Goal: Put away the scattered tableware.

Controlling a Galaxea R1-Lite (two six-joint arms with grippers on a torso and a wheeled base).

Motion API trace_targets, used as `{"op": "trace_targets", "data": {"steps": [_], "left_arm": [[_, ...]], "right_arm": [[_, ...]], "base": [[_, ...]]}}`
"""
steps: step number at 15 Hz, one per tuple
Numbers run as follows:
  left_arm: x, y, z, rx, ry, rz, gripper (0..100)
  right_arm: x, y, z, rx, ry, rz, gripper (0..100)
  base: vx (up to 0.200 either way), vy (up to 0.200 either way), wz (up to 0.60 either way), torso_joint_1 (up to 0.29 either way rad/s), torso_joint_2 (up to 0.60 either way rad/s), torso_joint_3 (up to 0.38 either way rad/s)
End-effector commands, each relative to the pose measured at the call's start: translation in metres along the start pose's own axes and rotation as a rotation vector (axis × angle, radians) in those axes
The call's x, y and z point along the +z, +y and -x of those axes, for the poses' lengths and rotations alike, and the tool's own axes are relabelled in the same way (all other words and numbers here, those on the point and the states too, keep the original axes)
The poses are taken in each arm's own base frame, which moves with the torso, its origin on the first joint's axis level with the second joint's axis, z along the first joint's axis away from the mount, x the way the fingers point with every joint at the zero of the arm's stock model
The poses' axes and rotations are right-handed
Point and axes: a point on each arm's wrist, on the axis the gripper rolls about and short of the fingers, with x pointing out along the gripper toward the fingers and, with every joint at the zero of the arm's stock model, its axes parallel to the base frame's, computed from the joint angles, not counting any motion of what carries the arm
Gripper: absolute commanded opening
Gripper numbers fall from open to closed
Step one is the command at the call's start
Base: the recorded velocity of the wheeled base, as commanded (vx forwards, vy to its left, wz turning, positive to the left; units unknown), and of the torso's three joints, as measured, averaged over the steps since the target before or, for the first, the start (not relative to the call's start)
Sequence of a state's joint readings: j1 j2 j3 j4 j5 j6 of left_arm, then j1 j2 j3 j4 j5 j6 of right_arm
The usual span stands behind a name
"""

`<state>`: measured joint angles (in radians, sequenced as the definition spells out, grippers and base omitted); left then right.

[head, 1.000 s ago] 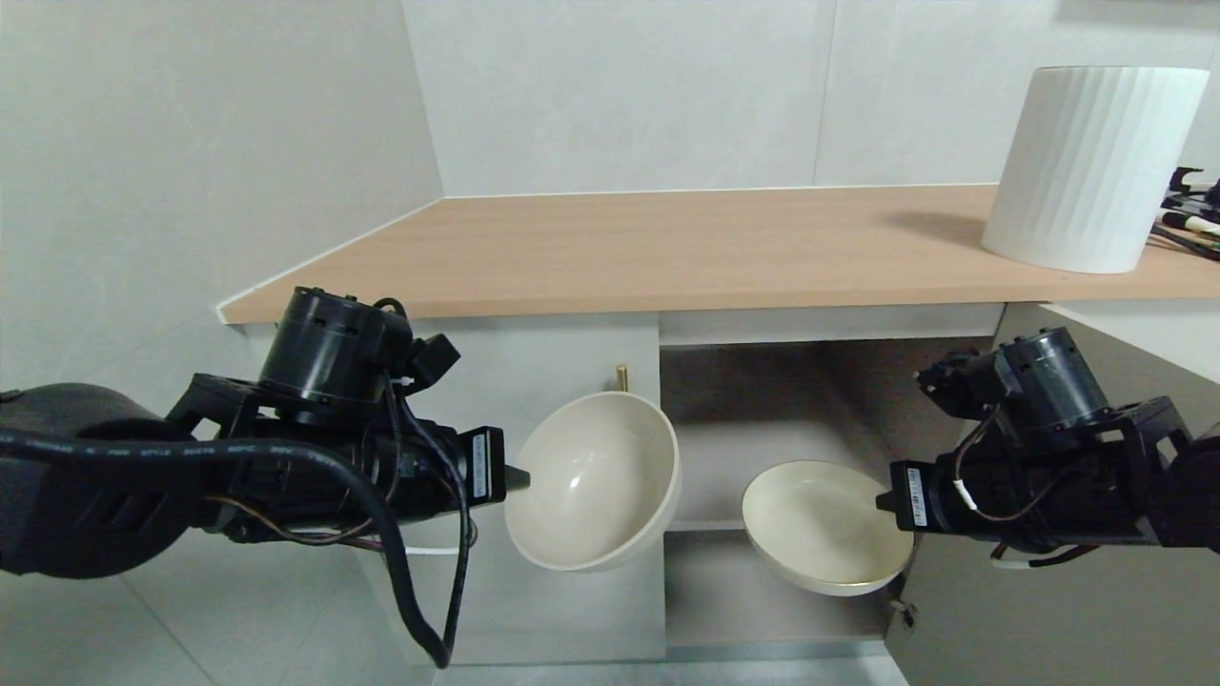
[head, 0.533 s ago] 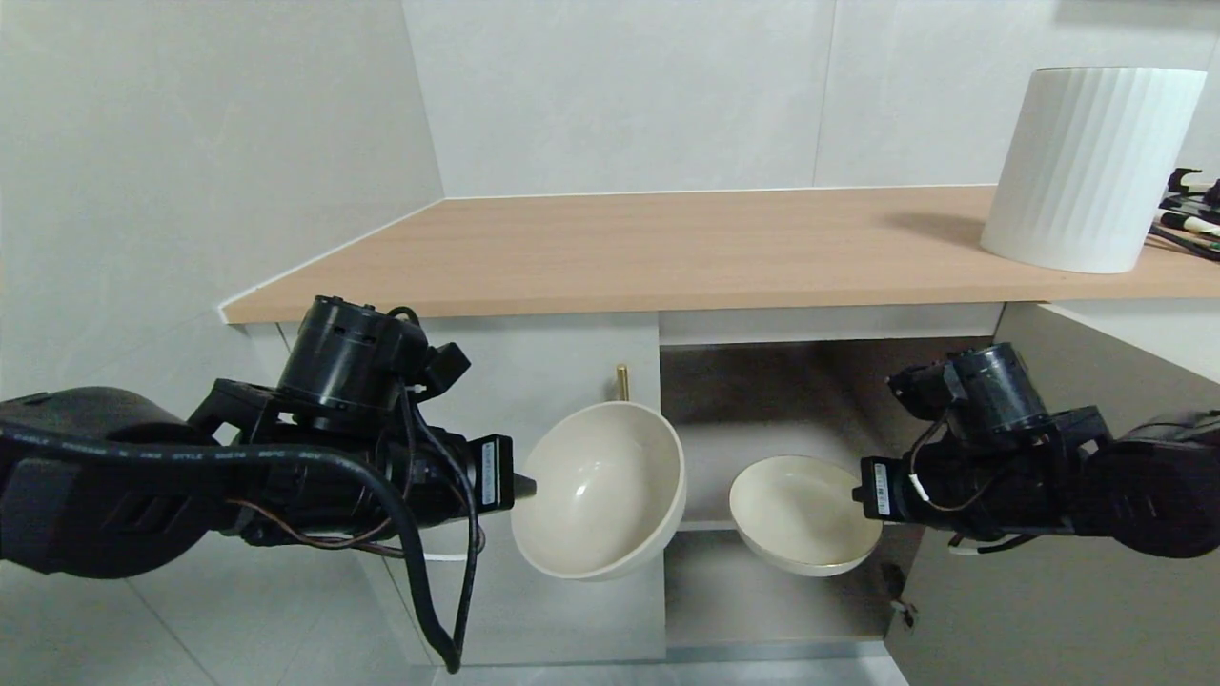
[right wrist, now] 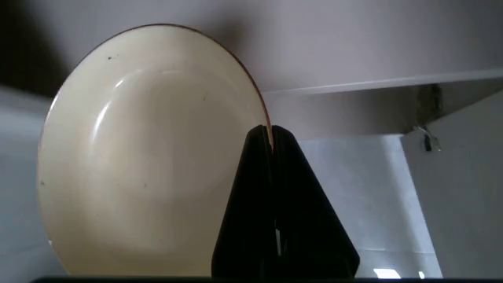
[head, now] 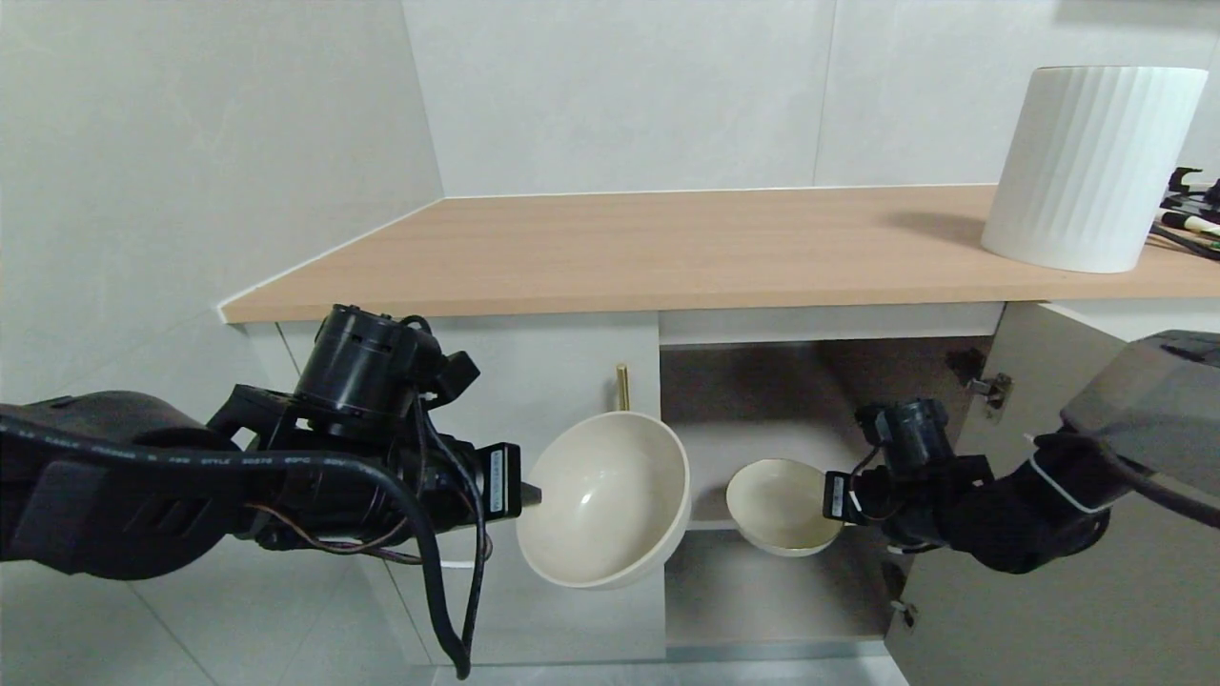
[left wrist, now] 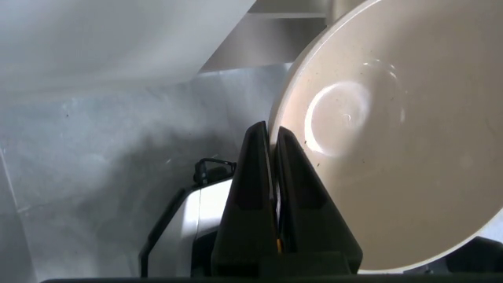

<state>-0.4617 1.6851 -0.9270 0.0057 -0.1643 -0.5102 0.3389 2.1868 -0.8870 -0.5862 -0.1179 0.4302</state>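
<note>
My left gripper is shut on the rim of a large cream bowl, held tilted in front of the closed left cabinet door. In the left wrist view the fingers pinch that bowl at its edge. My right gripper is shut on the rim of a smaller cream bowl with a thin brown edge, inside the open cabinet just above its shelf. The right wrist view shows the gripper clamping this bowl.
The open cabinet sits under a wooden countertop; its door swings out at the right. A brass handle sticks out of the closed door. A white ribbed container and dark items stand on the counter's right end.
The right arm has pushed forward into the cabinet, carrying the small bowl deeper above the shelf. The left arm with the large bowl has drifted slightly right and down.
</note>
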Motion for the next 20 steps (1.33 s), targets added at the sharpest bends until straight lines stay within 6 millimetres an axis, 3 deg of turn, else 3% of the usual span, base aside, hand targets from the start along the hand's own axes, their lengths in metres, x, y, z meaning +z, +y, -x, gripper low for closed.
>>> {"op": "trace_targets", "data": {"steps": [1, 8, 20], "left_arm": [[-0.002, -0.001, -0.003, 0.0, 0.011, -0.003, 0], [-0.005, -0.003, -0.007, -0.002, 0.028, -0.009, 0], [-0.008, -0.005, -0.016, 0.003, 0.054, -0.001, 0]], "right_arm": [[-0.016, -0.011, -0.033, -0.052, 0.048, -0.005, 0], [-0.018, -0.016, -0.064, -0.136, 0.011, -0.014, 0], [-0.001, -0.02, -0.104, -0.177, -0.075, -0.04, 0]], "base": [[0.0, 0.0, 0.0, 0.0, 0.0, 0.0], [0.0, 0.0, 0.0, 0.0, 0.0, 0.0], [0.0, 0.0, 0.0, 0.0, 0.0, 0.0]]}}
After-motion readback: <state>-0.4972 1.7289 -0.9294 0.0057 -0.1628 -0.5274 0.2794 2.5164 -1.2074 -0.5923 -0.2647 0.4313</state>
